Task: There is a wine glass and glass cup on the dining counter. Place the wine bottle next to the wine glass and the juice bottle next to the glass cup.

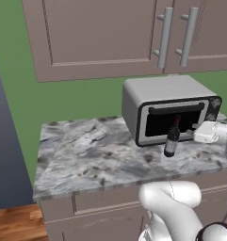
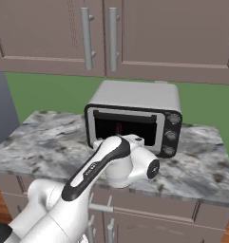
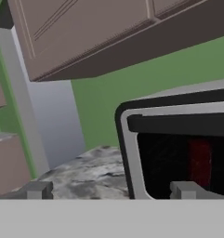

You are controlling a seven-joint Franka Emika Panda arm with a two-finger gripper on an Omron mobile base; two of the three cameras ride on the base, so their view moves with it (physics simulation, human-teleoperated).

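Observation:
The wine bottle point(image 1: 172, 137), dark with a red neck capsule and a pale label, stands upright on the small marble worktop point(image 1: 86, 150) just in front of the toaster oven's door. My gripper point(image 1: 195, 130) is level with the bottle's upper half, a short way to its right and not touching it. In the hand view the fingertips point(image 3: 39, 189) stand wide apart and open, with nothing between them. A dark red patch point(image 3: 199, 160) shows against the oven window. From the right base view my arm hides the bottle. The wine glass, glass cup, juice bottle and dining counter are out of view.
A silver toaster oven point(image 1: 166, 108) point(image 2: 135, 116) sits at the back of the worktop, close behind the bottle. Brown wall cabinets point(image 1: 110, 33) hang above against a green wall. The worktop's left half point(image 1: 77, 146) is bare marble, and a grey panel point(image 1: 2, 141) rises at far left.

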